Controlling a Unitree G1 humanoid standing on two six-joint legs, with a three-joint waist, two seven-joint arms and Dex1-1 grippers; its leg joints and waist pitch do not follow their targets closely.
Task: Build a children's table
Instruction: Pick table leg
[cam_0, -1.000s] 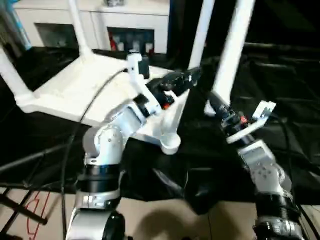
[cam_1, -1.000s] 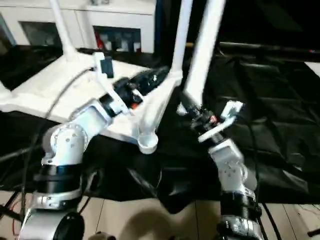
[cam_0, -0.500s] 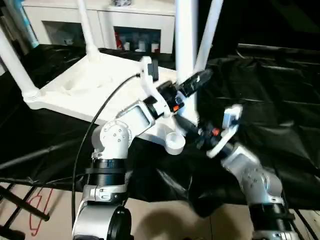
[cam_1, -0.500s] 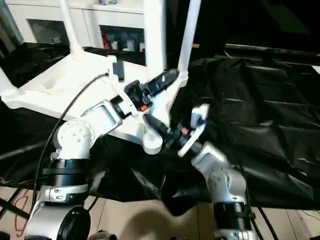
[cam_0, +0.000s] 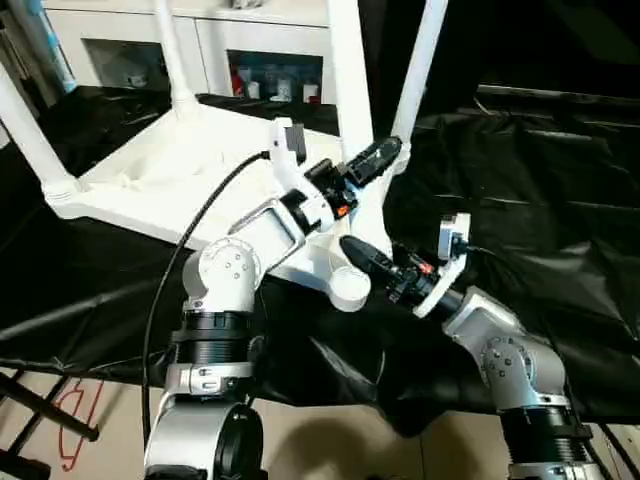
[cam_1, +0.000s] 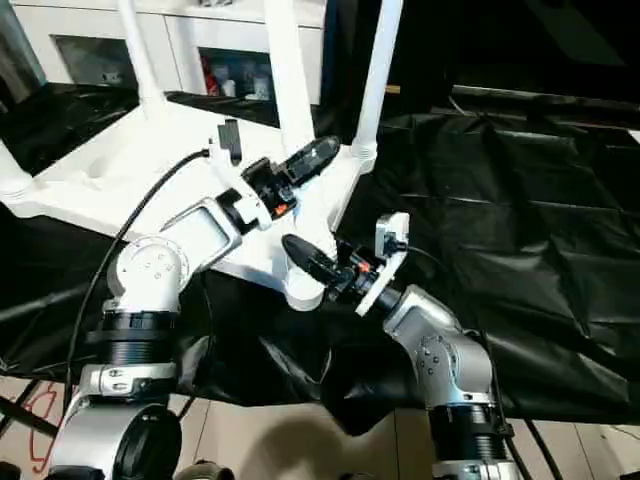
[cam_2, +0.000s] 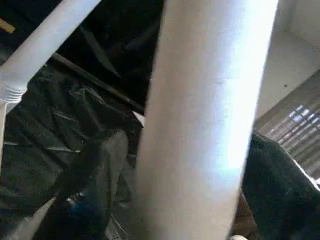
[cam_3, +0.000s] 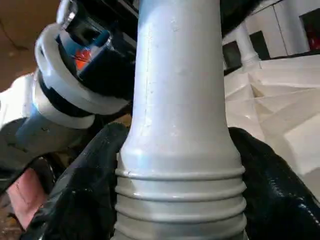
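The white children's table top (cam_0: 150, 180) lies upside down on black cloth, with three legs (cam_0: 170, 50) standing in its sockets. A fourth leg (cam_0: 345, 100) stands nearly upright over the near corner socket (cam_0: 348, 290). My right gripper (cam_0: 362, 255) is shut on this leg's ribbed lower end (cam_3: 175, 100), and its fingers (cam_3: 85, 190) press both sides. Higher up, my left gripper (cam_0: 372, 160) is open, with its fingers (cam_2: 95, 175) on either side of the same leg (cam_2: 205, 125) and a thin gap on one side.
A white cabinet with glass doors (cam_0: 270, 40) stands behind the table. Crumpled black cloth (cam_0: 540, 180) spreads to the right. Bare floor (cam_0: 90, 420) with black rods shows at the near left. A black cable runs along my left arm.
My right gripper has carried the leg leftward from a tilt at the right to upright over the near corner socket. My left gripper's fingers now flank the leg and have narrowed.
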